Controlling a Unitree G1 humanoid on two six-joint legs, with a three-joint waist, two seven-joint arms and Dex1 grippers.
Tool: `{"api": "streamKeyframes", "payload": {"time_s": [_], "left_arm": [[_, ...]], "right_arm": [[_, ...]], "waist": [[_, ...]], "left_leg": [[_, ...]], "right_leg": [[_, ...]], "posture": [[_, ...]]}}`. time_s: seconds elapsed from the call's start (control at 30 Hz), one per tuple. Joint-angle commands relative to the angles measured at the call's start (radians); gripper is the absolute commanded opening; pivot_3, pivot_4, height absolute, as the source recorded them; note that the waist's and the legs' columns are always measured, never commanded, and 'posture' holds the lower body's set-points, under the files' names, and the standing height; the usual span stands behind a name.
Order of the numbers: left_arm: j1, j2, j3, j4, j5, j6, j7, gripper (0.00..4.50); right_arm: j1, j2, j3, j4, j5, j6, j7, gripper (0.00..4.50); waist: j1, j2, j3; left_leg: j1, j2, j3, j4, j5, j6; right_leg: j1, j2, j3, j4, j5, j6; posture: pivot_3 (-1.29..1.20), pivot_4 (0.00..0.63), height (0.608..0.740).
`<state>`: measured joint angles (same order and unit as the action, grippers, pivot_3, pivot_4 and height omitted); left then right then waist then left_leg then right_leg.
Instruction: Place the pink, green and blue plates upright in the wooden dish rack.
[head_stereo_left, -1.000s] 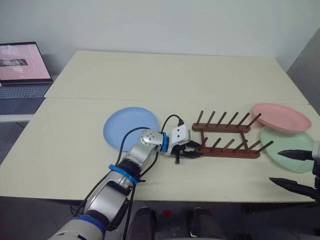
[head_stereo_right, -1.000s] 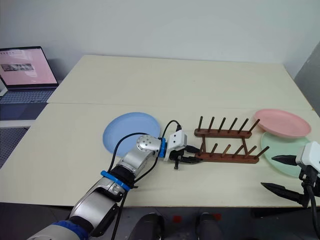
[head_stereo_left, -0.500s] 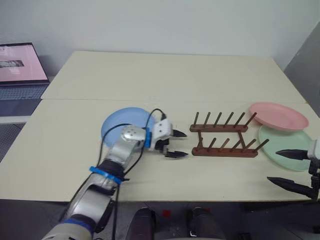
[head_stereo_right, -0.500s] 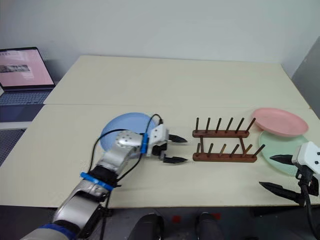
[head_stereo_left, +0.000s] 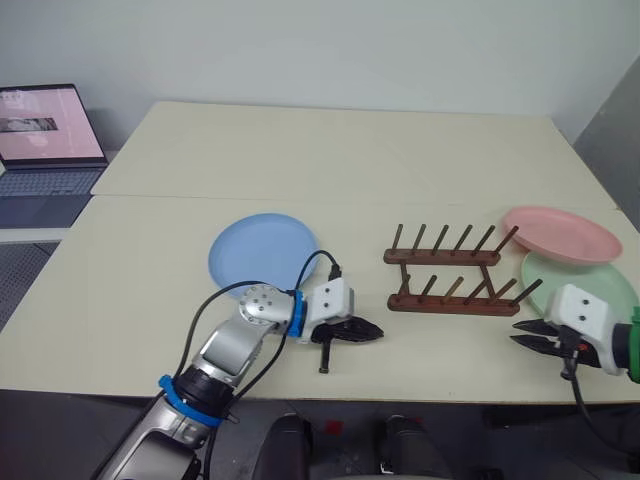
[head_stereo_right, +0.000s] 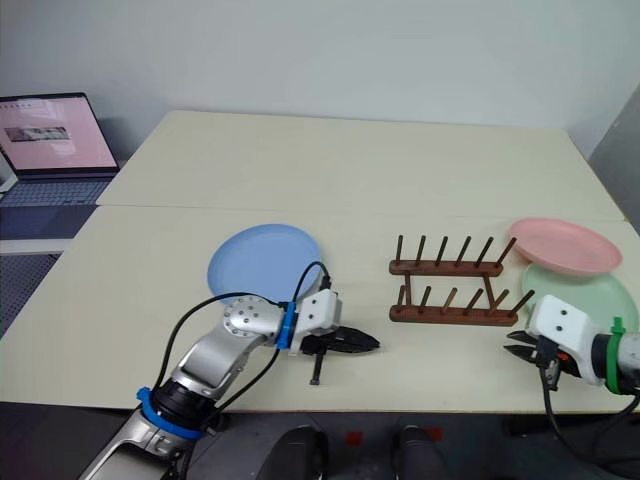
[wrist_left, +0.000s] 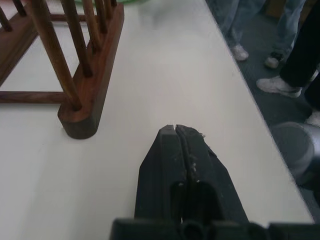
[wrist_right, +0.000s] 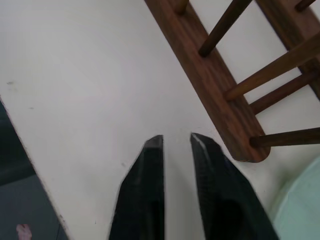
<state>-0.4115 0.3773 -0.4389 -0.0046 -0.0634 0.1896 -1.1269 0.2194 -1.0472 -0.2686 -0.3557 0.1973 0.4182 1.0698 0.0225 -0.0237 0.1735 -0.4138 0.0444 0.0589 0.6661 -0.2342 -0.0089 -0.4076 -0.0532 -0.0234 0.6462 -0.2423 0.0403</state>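
The wooden dish rack (head_stereo_left: 450, 272) stands bare in the middle of the table. To its left the blue plate (head_stereo_left: 262, 252) lies flat. The pink plate (head_stereo_left: 560, 233) rests at the rack's far right, and the green plate (head_stereo_left: 590, 280) lies flat just in front of it. My left gripper (head_stereo_left: 368, 330) is shut and holds nothing; it hovers near the front edge, left of the rack's near bar (wrist_left: 82, 75). Over the green plate's front rim, my right gripper (head_stereo_left: 518, 334) is slightly open and holds nothing, pointing at the rack's right end (wrist_right: 210, 75).
A laptop (head_stereo_left: 45, 130) sits on a side surface at the far left. The table's front edge (head_stereo_left: 400, 395) runs close below both grippers. People's legs (wrist_left: 295, 45) stand on the floor beyond the table's edge.
My left gripper drew back from the rack's left end toward the front edge and shut. My right gripper came in toward the rack's right end and narrowed from wide open.
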Motion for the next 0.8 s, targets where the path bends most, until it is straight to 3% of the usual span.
{"api": "streamKeyframes", "payload": {"time_s": [0.03, 0.37, 0.8], "left_arm": [[-0.040, -0.080, -0.051, 0.104, 0.100, -0.051, 0.132, 0.00], [-0.169, -0.251, -0.055, 0.398, 0.238, -0.162, 0.384, 0.00], [-0.257, -0.267, -0.016, 0.515, 0.248, -0.218, 0.457, 0.00]], "right_arm": [[-0.087, 0.023, 0.102, 0.075, -0.069, -0.045, -0.049, 0.03], [-0.270, 0.116, 0.253, 0.269, -0.187, -0.114, -0.161, 0.03], [-0.471, 0.187, 0.314, 0.471, -0.254, -0.193, -0.227, 0.03]], "waist": [[-0.001, 0.000, 0.000], [0.000, -0.002, -0.001], [-0.023, -0.002, -0.001]], "left_leg": [[0.000, 0.000, 0.000, 0.000, 0.000, 0.000], [0.001, -0.001, 0.001, 0.003, 0.000, 0.001], [-0.001, 0.000, 0.002, 0.009, 0.003, 0.006]], "right_leg": [[0.000, 0.000, 0.000, 0.000, 0.000, 0.000], [0.001, 0.000, 0.002, 0.000, 0.003, 0.001], [0.001, 0.001, 0.004, 0.000, 0.012, 0.001]], "posture": [[0.00, 0.150, 0.740], [0.00, 0.150, 0.740], [0.00, 0.150, 0.740]]}}
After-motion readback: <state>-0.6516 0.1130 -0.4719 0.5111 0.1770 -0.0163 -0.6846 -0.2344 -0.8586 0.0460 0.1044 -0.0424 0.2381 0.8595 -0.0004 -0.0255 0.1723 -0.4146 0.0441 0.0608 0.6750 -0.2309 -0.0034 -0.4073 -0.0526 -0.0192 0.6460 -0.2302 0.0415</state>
